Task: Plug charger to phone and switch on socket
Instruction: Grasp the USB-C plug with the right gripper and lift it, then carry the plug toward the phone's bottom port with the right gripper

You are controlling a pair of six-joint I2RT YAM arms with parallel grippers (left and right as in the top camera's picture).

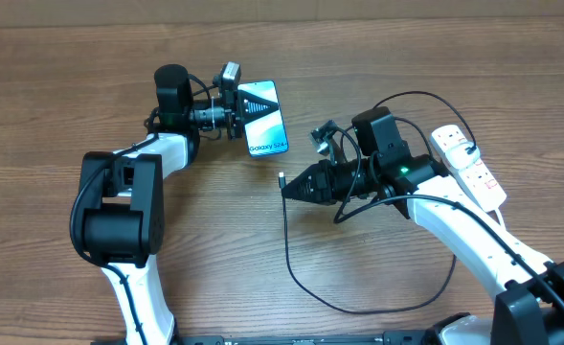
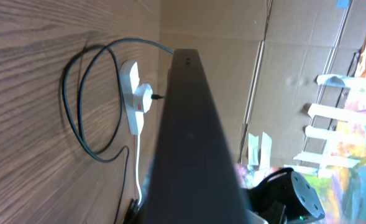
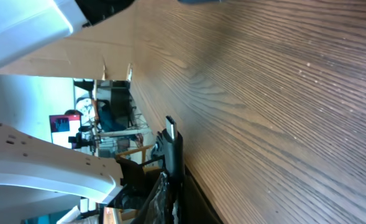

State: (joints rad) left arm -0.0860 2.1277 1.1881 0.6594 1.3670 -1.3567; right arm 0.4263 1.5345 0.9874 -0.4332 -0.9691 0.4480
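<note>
Charger tip point(image 1: 281, 178), clenched in right jaws, sits apart from phone point(image 1: 267, 129) grasped by left jaws.

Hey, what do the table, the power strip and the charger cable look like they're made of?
Table: wood or wood-look laminate, matte, brown grain lines. Power strip: white moulded plastic, smooth, slightly glossy. Charger cable: black, thin, loosely looping, likely rubber or plastic sheathing.

The left gripper point(image 1: 240, 113) covers part of the slim blue-screened phone point(image 1: 268, 125); the right arm point(image 1: 454, 216) hides parts of the long white power strip's cord and thin black charger cable point(image 1: 288, 249).
</note>
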